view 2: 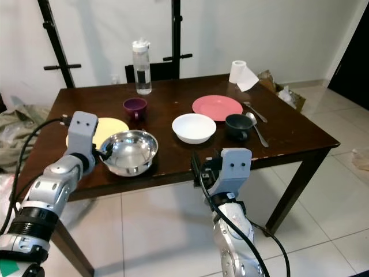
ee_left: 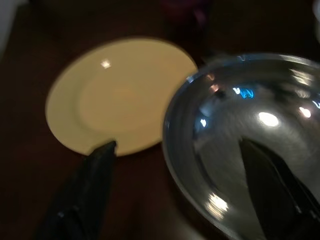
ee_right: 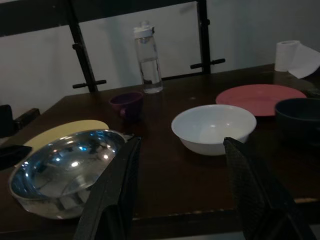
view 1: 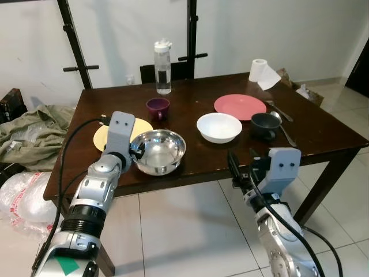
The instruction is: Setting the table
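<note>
Two claws are ours to work with: the left claw straddles the near rim of the steel bowl, one finger inside, one outside, seemingly pinching it, beside the yellow plate near the counter front edge. We judge the bowl light, rigid and slick, so the rim is the only sensible hold and it may swivel in the pinch. The right claw hovers just above counter height at the front edge, fingers spread wide and empty. The left wrist view is dim, so actual finger contact on the rim is hard to confirm.
</note>
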`<state>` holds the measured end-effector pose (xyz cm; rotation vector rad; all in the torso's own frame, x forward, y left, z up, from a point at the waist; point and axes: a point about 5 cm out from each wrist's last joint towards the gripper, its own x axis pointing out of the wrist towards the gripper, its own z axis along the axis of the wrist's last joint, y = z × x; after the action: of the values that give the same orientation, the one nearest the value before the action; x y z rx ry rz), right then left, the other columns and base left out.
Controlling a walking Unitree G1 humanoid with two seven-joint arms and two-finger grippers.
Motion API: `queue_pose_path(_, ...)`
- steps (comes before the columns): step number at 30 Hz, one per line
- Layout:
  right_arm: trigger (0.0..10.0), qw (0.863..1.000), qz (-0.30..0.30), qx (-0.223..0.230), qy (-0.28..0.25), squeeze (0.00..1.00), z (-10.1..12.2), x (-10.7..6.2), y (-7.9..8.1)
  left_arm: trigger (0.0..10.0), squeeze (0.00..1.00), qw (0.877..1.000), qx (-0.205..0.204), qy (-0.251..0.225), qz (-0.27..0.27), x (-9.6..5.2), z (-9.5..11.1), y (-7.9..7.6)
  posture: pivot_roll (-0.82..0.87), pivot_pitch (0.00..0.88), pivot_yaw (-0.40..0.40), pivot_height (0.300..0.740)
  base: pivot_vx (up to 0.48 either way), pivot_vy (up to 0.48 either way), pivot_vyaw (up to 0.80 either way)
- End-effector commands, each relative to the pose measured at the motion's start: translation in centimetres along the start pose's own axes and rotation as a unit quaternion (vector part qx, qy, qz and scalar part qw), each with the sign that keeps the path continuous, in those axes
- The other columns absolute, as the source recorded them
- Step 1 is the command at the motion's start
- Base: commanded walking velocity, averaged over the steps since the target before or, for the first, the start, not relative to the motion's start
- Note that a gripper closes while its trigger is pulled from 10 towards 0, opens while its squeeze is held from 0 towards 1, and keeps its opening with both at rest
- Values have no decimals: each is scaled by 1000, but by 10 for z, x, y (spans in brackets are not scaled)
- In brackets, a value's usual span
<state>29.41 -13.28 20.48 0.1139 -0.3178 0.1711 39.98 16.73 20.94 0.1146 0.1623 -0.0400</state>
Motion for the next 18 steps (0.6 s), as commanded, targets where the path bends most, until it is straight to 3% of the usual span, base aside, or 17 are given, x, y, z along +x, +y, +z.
queue_pose_path(1,10000,1000,12,2,-1,0,2,1,6,10000,973,1000,-16,23,5,3,-6,5,-4,119,119,740,0,0,0)
queue_pose_path(2,10000,1000,12,2,-1,0,2,1,6,10000,973,1000,-16,23,5,3,-6,5,-4,119,119,740,0,0,0)
queue_pose_path(3,10000,1000,16,4,-1,0,4,1,9,10000,0,999,-27,34,-3,5,-4,6,2,141,127,740,0,0,0)
queue_pose_path(13,10000,1000,14,11,1,0,5,-4,15,10000,0,993,-93,59,-36,11,5,2,8,178,154,740,0,0,0)
queue_pose_path(18,10000,1000,6,15,4,0,4,-7,15,10000,0,987,-121,97,-35,12,-5,0,9,187,163,740,0,0,0)
